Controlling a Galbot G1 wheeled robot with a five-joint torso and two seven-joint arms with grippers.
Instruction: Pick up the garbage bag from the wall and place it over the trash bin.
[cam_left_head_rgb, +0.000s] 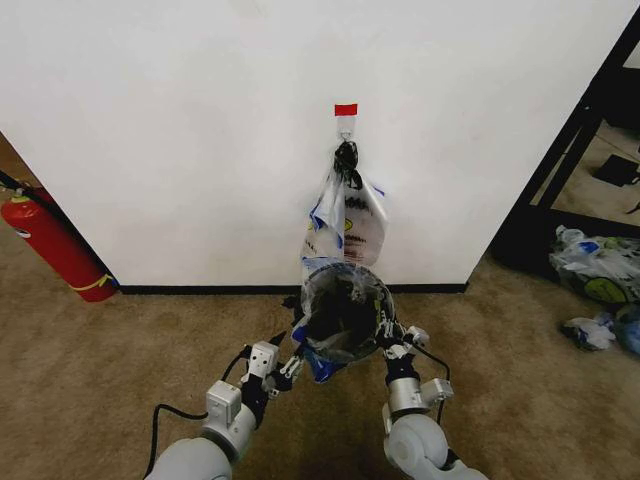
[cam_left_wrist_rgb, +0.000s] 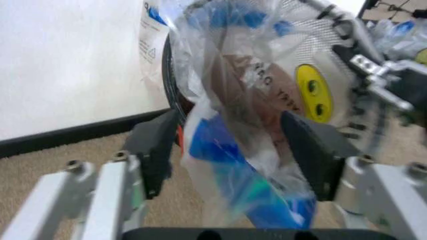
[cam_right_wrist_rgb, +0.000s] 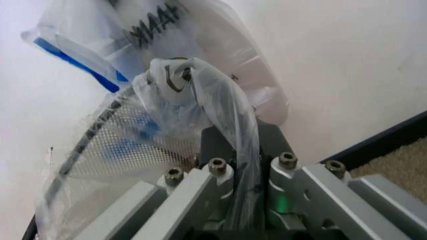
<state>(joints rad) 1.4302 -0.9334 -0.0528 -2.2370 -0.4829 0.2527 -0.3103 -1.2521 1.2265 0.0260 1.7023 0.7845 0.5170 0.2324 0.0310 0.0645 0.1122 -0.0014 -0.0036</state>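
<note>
Brown carpet (cam_left_head_rgb: 120, 380) meets white wall (cam_left_head_rgb: 180, 130) behind the bagged trash bin (cam_left_head_rgb: 345, 312).

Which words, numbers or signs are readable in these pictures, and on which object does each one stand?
"HANK", partly cut off: dark lettering on the garbage bag, right wrist view.
Yellow smiley face, no words: on another bag, over the trash bin.
Other dark print on the bag: too blurred to read.

Trash bin (cam_left_head_rgb: 345, 312) mesh veiled by garbage bag (cam_left_head_rgb: 322, 362) film; bag's lettering blurred.
</note>
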